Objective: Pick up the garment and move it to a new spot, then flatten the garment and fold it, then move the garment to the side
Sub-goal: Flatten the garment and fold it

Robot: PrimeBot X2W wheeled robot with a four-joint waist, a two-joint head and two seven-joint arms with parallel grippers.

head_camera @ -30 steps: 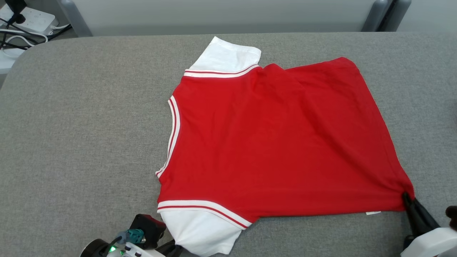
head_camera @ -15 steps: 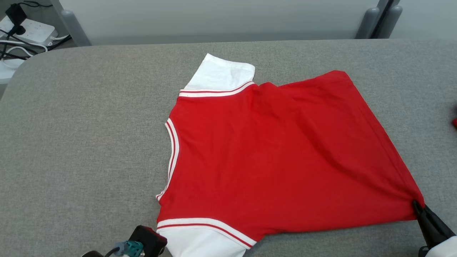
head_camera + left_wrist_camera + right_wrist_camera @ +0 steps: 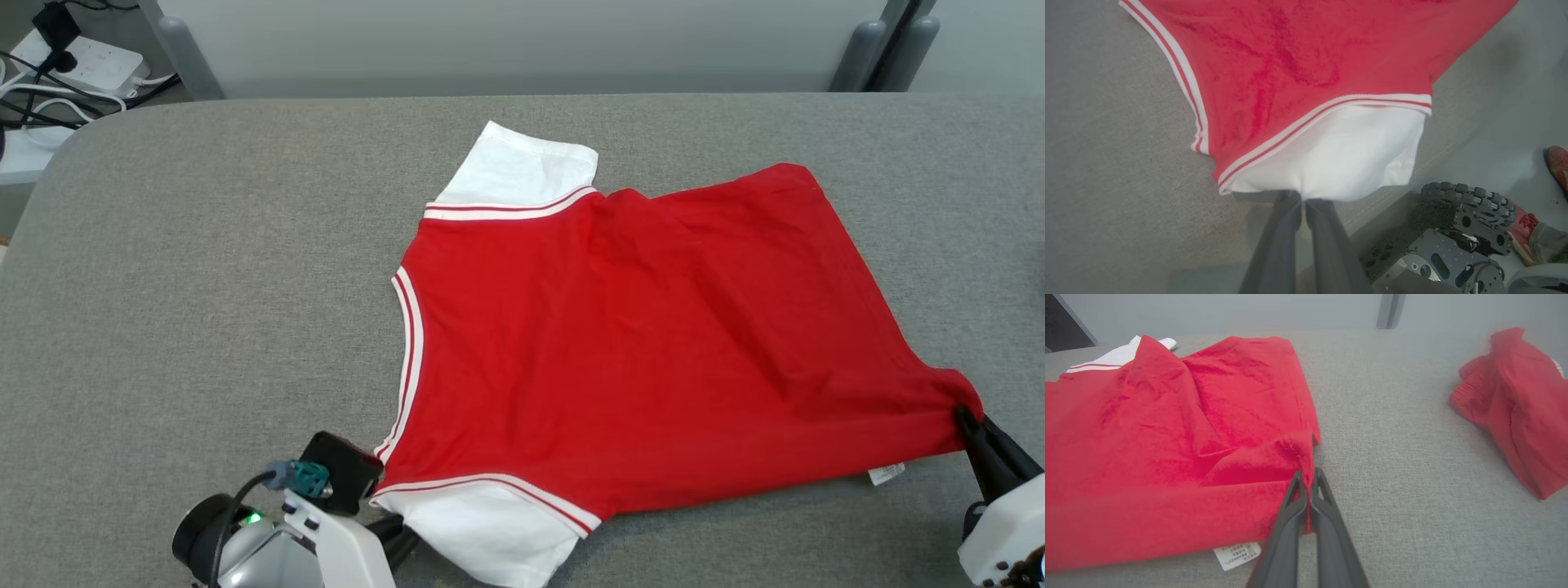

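Head view: red T-shirt [image 3: 637, 343] lay spread on the grey table [image 3: 204, 286], right of centre, collar toward the left. The left gripper [image 3: 400, 541] sat at the near white sleeve [image 3: 490, 531], and the right gripper [image 3: 969, 418] was at the near hem corner [image 3: 947, 392].

Against a second earlier, the camera had shifted too. Even so, the far sleeve [image 3: 522, 167] had been almost at the table's far edge and now stood clear of it, so the shirt had been dragged toward the robot. The hem corner now sat bunched, with creases fanning out from it across the body, and the care label [image 3: 886, 474] stuck out from under the hem.

My read: both arms were lifting the shirt's near side, so this was the fold step. The fold had only just been started.

Left wrist view: left gripper [image 3: 1303, 199] jaws were pinched shut on the sleeve's [image 3: 1339, 155] edge, with the cloth gathered to a point at the tips.

Right wrist view: right gripper [image 3: 1306, 477] jaws were shut on the hem corner [image 3: 1294, 449], which was puckered and slightly raised. The care label [image 3: 1237, 553] lay flat just beside them. A second red garment [image 3: 1515, 404] lay crumpled well apart to the right and was not involved.
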